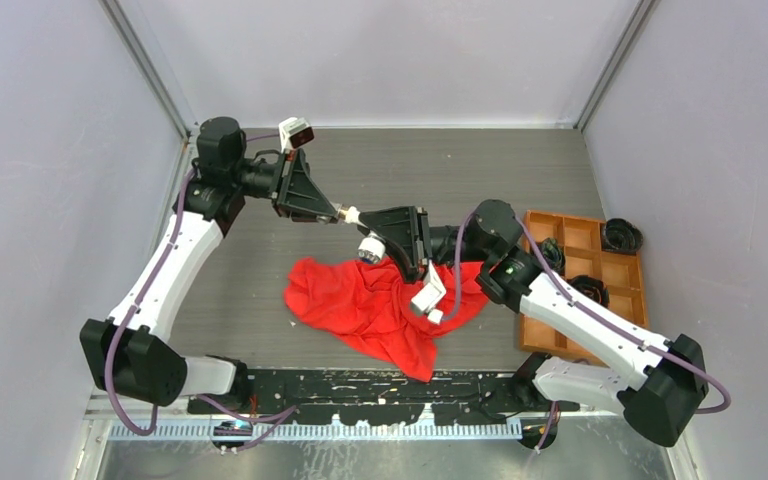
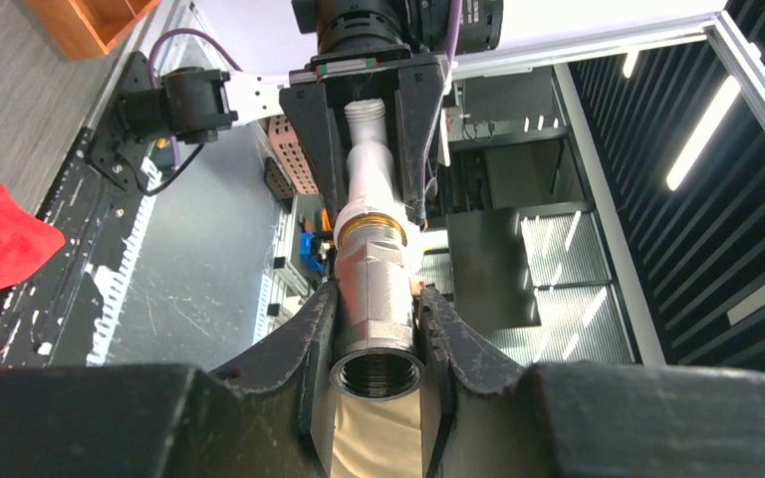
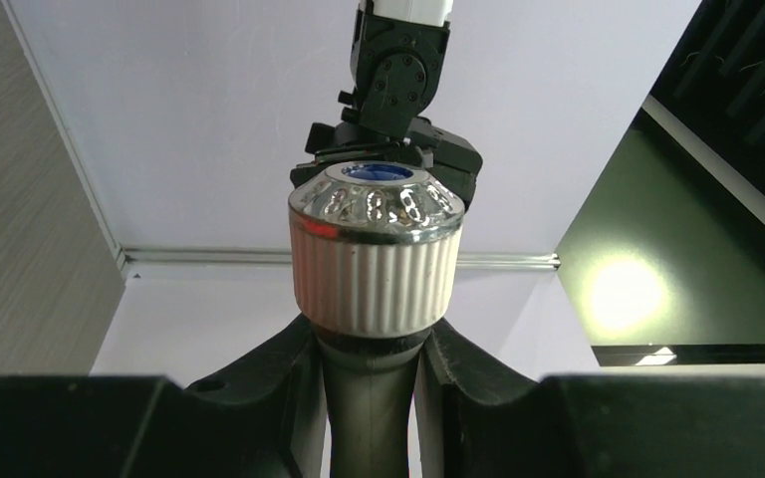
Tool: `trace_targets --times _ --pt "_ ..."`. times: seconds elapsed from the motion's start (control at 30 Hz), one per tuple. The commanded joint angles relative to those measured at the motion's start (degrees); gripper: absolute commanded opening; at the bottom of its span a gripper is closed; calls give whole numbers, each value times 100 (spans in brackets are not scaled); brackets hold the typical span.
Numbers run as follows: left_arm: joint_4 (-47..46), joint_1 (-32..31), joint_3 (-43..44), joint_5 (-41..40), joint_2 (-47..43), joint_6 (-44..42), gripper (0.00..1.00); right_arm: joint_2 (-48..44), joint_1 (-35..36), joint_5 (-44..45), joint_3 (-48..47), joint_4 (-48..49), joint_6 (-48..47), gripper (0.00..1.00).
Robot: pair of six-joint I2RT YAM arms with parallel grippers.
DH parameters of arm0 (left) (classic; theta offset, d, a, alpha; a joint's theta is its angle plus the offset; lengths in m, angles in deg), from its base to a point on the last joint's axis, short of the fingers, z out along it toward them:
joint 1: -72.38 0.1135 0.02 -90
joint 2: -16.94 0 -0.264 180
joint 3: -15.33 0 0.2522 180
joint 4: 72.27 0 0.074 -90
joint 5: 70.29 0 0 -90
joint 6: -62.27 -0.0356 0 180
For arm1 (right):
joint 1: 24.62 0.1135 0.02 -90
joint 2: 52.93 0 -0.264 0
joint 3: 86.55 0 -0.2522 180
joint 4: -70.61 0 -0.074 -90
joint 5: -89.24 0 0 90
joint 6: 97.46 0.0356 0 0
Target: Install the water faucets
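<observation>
The water faucet hangs in mid-air between both grippers, above the red cloth. My left gripper is shut on its grey metal fitting, whose threaded mouth faces the left wrist camera. A brassy ring joins the fitting to the white body. My right gripper is shut on that white body just under the ribbed knob. The knob carries a blue mark on top, and it points down toward the cloth in the top view.
A crumpled red cloth lies mid-table under the grippers. An orange compartment tray with black coiled parts stands at the right. A black rail runs along the near edge between the arm bases.
</observation>
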Motion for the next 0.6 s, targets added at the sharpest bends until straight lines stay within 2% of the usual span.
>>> trace_targets --times 0.0,0.4,0.57 --pt "-121 -258 169 405 -262 60 0 -163 -122 -823 -237 -391 438 0" --pt "-112 -389 133 455 -482 72 0 -49 -299 -1135 -339 -300 756 0" --pt "-107 -385 179 419 -427 78 0 46 -299 -928 -190 273 1070 0"
